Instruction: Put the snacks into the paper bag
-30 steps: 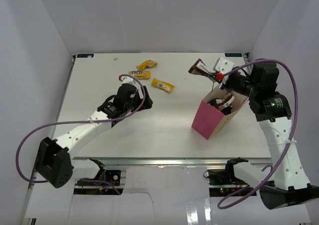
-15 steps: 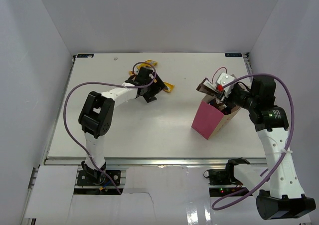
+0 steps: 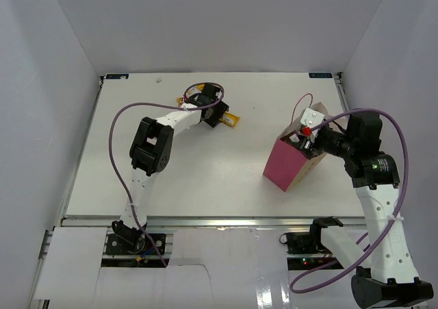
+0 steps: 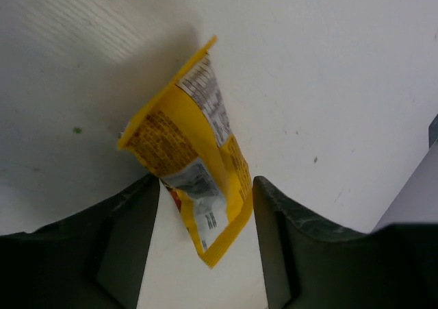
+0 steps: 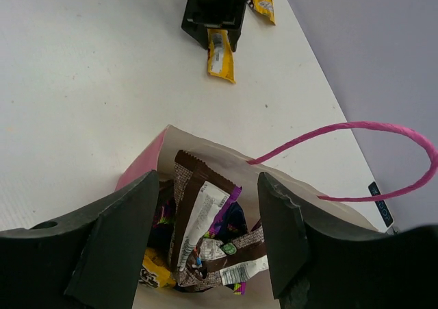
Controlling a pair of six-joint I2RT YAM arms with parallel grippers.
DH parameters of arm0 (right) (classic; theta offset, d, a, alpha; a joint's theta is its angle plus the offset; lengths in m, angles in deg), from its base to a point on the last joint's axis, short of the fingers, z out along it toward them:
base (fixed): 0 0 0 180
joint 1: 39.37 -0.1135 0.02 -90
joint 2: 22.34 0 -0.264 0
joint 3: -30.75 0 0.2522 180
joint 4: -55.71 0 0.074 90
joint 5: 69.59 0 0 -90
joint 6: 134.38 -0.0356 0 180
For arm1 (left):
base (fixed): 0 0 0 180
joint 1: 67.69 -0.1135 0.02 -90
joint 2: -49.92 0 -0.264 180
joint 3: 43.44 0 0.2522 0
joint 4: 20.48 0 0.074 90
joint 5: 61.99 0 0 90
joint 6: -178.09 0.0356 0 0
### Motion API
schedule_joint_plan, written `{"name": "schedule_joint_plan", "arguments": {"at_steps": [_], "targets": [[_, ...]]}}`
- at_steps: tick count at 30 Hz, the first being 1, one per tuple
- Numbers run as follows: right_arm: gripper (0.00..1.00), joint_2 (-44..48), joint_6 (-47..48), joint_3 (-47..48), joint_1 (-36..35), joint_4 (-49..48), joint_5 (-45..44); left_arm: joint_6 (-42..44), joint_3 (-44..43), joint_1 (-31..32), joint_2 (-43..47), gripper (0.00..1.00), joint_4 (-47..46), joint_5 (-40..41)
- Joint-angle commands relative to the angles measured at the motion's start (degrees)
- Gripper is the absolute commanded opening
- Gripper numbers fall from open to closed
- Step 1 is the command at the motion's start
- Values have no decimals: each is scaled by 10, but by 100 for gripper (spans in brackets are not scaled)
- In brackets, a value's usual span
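Snacks fill the pink paper bag [image 3: 287, 166], nearest on the right: a brown bar [image 5: 198, 220], a purple crinkly bag [image 5: 231, 221] and a yellow pack [image 5: 154, 276]. The right gripper [image 5: 207, 192] hovers over its mouth, jaws apart and empty. Farther back, the left gripper [image 4: 205, 199] straddles a yellow candy pack [image 4: 188, 151] lying lengthwise between its spread fingers, not yet pinched. Another pack [image 5: 262, 1] lies beyond.
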State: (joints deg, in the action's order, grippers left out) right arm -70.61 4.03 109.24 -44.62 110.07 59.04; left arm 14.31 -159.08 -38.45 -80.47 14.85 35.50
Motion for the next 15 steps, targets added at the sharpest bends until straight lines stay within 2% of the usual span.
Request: {"name": "schedule_joint_plan", "arguments": {"at_steps": [1,4,5,8,10,12,15], "targets": [[66,15,-9,8,2,2,36,-55,-52,-3,-24,65,45,38],[66,25,-14,13,2,1,46,-52,-65,-5,-42,46,53,32],[66,27,-16,15,2,1,50,-48,-65,-6,-42,45,53,30],[66,25,-38,35,2,-4,61,-11,-64,-6,-26,28,45,29],[66,20,-57,62,2,-18,71,25,-59,-6,-10,22,18,24],[66,13,-100,76,2,-38,74,96,-38,-5,27,16,-4,10],[66,5,-164,94,2,-88,55,194,38,-3,84,13,-75,-33]]}}
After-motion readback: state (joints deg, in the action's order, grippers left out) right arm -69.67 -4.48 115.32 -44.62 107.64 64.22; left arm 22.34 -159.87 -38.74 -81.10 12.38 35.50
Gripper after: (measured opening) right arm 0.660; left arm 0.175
